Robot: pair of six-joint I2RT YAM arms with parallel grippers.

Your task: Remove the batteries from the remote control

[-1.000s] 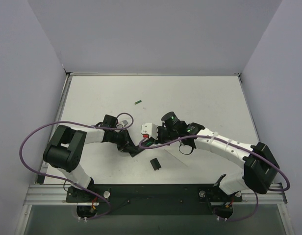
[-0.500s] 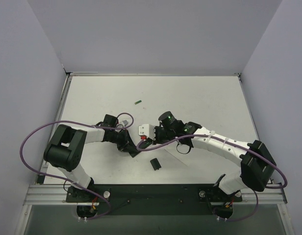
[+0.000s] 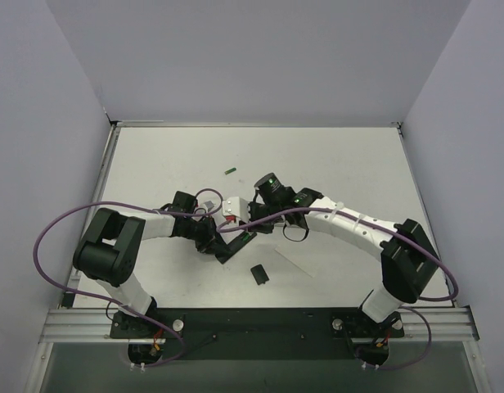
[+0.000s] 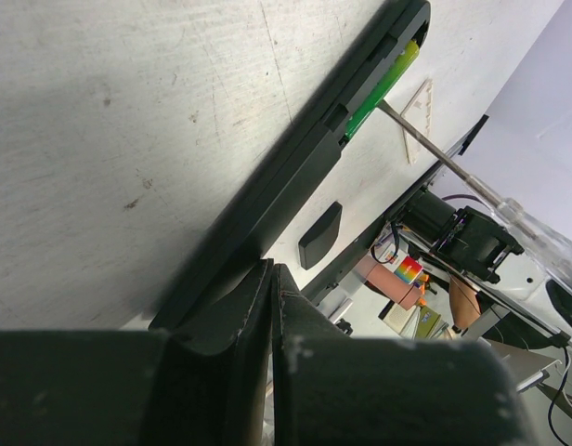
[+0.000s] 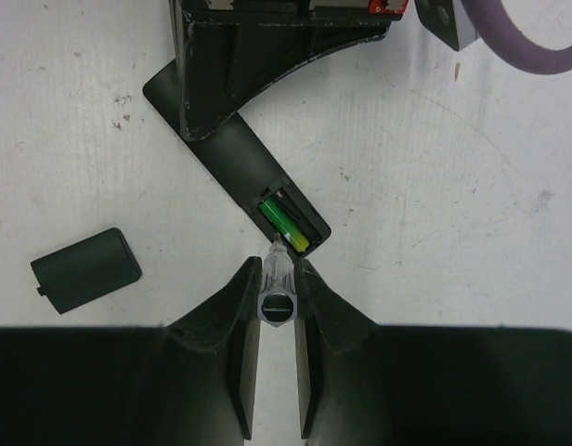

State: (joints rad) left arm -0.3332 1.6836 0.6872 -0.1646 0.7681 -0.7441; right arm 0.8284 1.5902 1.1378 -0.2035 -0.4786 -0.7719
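Your left pincer [image 4: 272, 279], shut and empty, presses against the slim black plastic remote [image 5: 235, 163], right pincer [image 5: 279, 274] pinches a clear-handled pick [image 5: 276, 302]; lever at five o'clock under the likely light, slick green-wrapped battery [image 5: 286, 226].

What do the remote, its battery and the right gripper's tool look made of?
Remote control: likely matte black plastic, dull with moulded edges. Battery: glossy green-yellow wrap, probably over metal. Screwdriver: thin bare-metal shaft that glints, clear handle, seemingly plastic.

Left arm [image 3: 146, 223] and right arm [image 3: 358, 232] stretch inward, wrists nearly meeting. Left pincer [image 4: 272, 279] clamped tight, lying low. Right pincer [image 5: 275, 279] clamped, tilted downward, facing it.
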